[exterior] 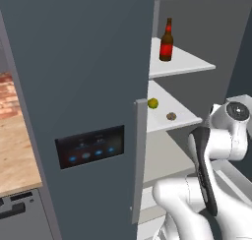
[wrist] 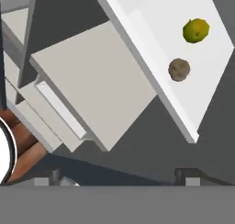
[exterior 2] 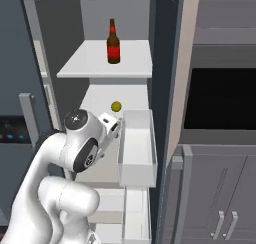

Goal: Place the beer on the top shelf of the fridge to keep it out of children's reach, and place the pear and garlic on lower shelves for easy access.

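Note:
The fridge stands open. The beer, a dark bottle with a red label, stands upright on the top shelf. One shelf lower lie the yellow-green pear and the brownish garlic, a short way apart. My gripper is open and empty, drawn back from that shelf's front edge and clear of both. Its dark fingertips stand wide apart.
The shut door with its black panel of blue lights hangs to the left. White door bins jut out on the right, close to my hand. A beige shelf lies below. A dark oven and grey cabinets stand further right.

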